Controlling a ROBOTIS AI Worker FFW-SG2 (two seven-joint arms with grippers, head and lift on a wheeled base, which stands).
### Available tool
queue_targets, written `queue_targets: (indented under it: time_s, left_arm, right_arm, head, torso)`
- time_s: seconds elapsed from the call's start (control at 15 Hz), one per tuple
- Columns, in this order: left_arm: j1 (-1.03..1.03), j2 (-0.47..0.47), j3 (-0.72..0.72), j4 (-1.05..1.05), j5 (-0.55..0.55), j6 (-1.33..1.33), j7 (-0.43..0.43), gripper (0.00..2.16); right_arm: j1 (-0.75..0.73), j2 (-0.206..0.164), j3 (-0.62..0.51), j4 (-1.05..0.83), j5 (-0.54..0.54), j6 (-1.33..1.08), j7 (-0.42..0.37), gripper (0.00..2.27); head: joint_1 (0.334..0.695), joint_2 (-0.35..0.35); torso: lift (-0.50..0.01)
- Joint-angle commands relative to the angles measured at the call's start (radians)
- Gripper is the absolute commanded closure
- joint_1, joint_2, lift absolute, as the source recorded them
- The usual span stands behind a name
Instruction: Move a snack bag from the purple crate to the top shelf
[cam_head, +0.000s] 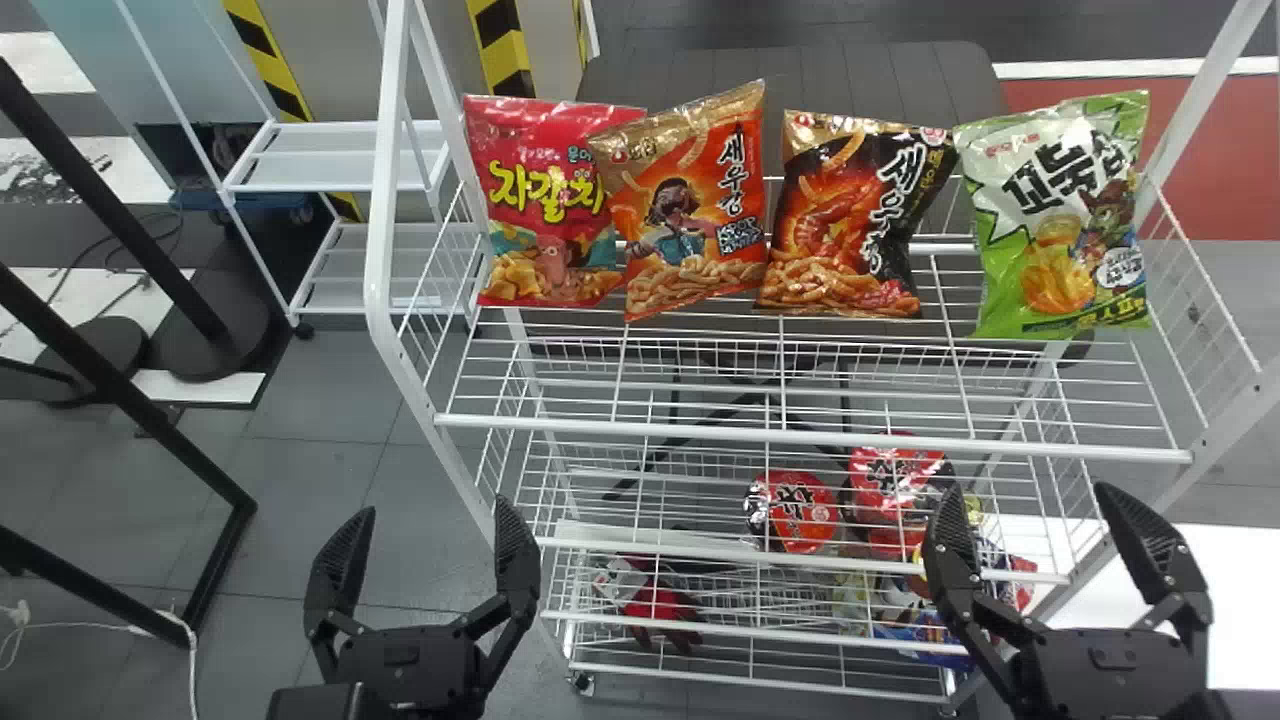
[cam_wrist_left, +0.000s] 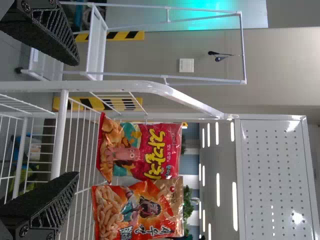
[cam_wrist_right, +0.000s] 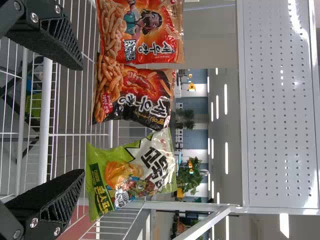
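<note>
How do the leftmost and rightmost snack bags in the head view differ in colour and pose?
The leftmost bag is mainly red; the rightmost bag is mainly green and white. The leftmost bag stands fairly straight, while the rightmost bag leans sideways. The orange bag overlaps the leftmost bag, but no bag covers the rightmost bag. Both stand on the same wire shelf.

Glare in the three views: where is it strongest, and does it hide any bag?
Head view: a blown-out white patch right of the rack; the four bags are readable. Left wrist view: bright ceiling lights, glare spots on the perforated panel. Right wrist view: similar lights, broader glare on that panel, none hiding a bag.
</note>
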Motion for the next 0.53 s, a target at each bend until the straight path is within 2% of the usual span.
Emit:
queue_targets:
  time_s: [0.0,0.47]
  left_arm:
    - [-0.002,0.001,0.0,0.001,0.0,-0.002,0.0,0.0]
    - [-0.002,0.0,0.0,0.001,0.0,-0.002,0.002,0.0]
  right_arm:
    - [0.0,0.0,0.0,0.001,0.0,0.0,0.001,0.08]
    - [0.002,-0.005,-0.001,0.001,0.0,-0.006,0.0,0.08]
  head:
    - [0.695,0.118]
    - [0.695,0.117]
  torso:
    - [0.0]
    - [0.0]
